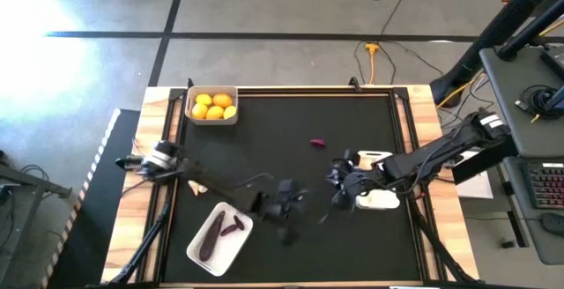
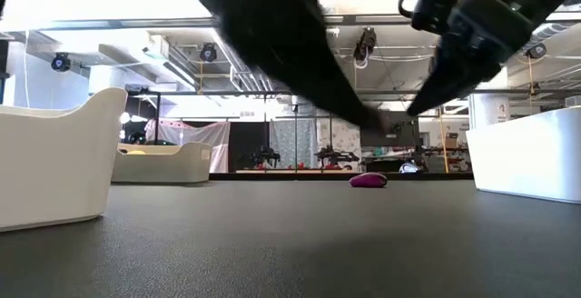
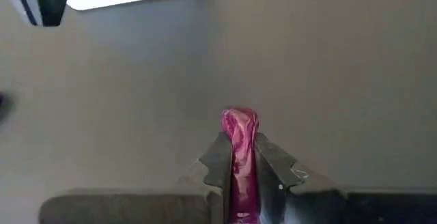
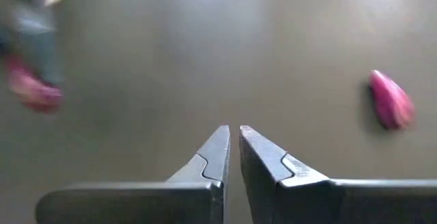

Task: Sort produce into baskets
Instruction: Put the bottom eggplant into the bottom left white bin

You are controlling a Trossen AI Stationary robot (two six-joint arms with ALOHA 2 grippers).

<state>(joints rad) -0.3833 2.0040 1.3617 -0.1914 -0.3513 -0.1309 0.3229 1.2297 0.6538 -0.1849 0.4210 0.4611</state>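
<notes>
The left gripper (image 3: 239,166) is pinched tight on a tiny purple eggplant (image 3: 239,149), which sticks out between its two dark fingers. In the high view this gripper (image 1: 286,208) sits over the middle of the black table (image 1: 291,130), close to the near edge. So the step in hand looks like the pick-up of this little eggplant. Just beside it stands the eggplant basket (image 1: 198,255), a white tray with three dark eggplants (image 1: 214,231) already inside. The next move likely calls for a lift and a short carry over that tray, then letting go above it, not on the rim. The right gripper (image 4: 233,145) hangs over the right side of the table with its fingers almost touching and nothing between them. Another tiny eggplant (image 1: 318,143) lies alone on the table, well apart from the trays, and it needs sorting too. The citrus basket (image 1: 188,104) sits in the far left corner with yellow fruits (image 1: 214,107) in it. A third white basket (image 1: 388,201) shows under the right arm.
</notes>
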